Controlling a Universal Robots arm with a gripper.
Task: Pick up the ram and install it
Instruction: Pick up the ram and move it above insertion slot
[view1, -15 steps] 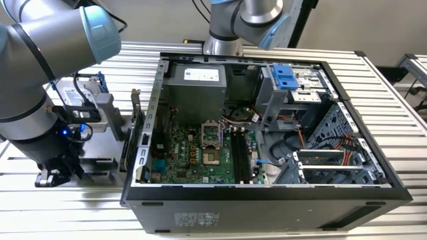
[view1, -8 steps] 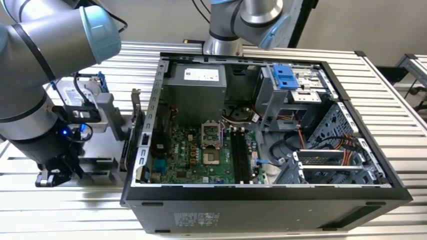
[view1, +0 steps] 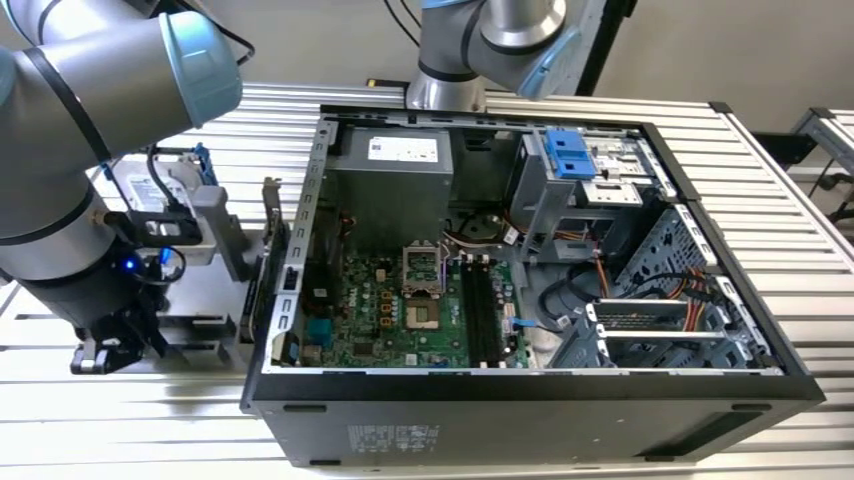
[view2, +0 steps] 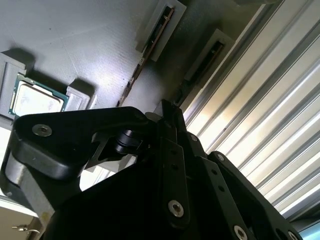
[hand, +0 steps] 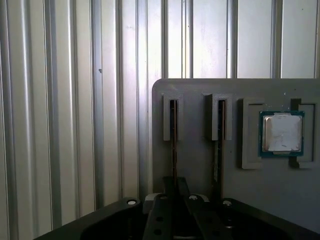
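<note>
The exterior view shows the open computer case (view1: 534, 385) with its black motherboard slots (view1: 481, 310), and the arm (view1: 80, 200) reaching down outside it on that view's left. Both wrist views show instead a grey holder plate (hand: 200, 165) carrying the ram (hand: 173, 145) on edge in a slot, a second stick (hand: 218, 145) beside it and a square processor chip (hand: 282, 132). The gripper (hand: 175, 189) sits at the ram's near end, in line with it; whether it has closed on the stick cannot be told.

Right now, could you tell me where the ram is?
In the first wrist view, the ram stands on edge in the grey holder, nearest the gripper, beside a second stick.
</note>
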